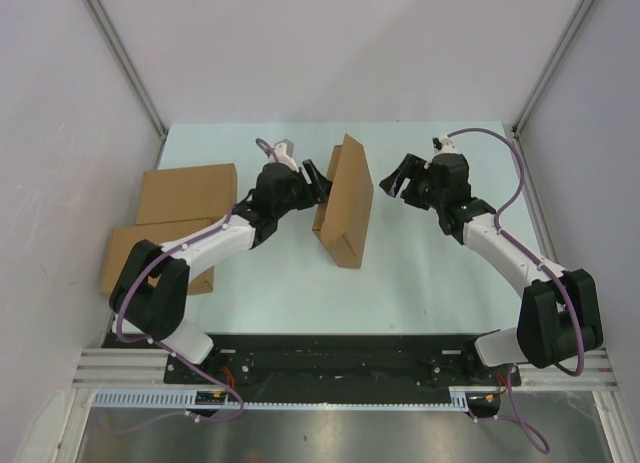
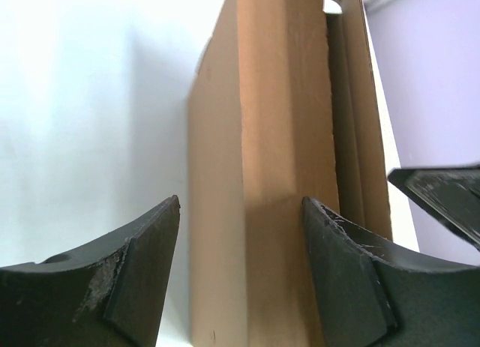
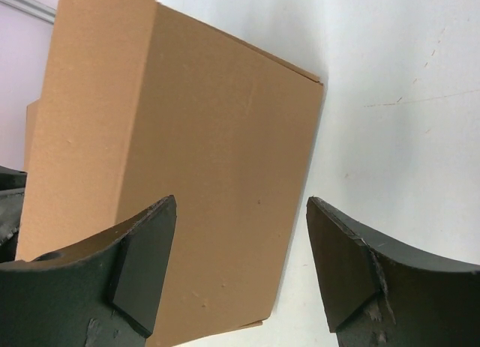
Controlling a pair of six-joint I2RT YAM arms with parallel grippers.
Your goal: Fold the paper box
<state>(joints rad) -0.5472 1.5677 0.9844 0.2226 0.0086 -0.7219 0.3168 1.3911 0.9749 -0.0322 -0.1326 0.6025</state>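
The paper box [image 1: 345, 203] is folded up into a shallow shape, its lid flap not yet tucked in, and stands on its long edge mid-table, leaning slightly. My left gripper [image 1: 316, 179] is open at its left side. In the left wrist view the box's narrow side [image 2: 262, 137] fills the space ahead of the open gripper [image 2: 241, 204], which does not clamp it. My right gripper [image 1: 396, 183] is open and empty, a little to the box's right. In the right wrist view the box's broad face [image 3: 180, 137] lies ahead of the open gripper [image 3: 241, 204].
Two finished flat brown boxes [image 1: 186, 193] [image 1: 150, 258] lie at the table's left, partly under my left arm. Grey walls close in the table on the left, back and right. The right gripper's finger [image 2: 442, 197] shows behind the box in the left wrist view.
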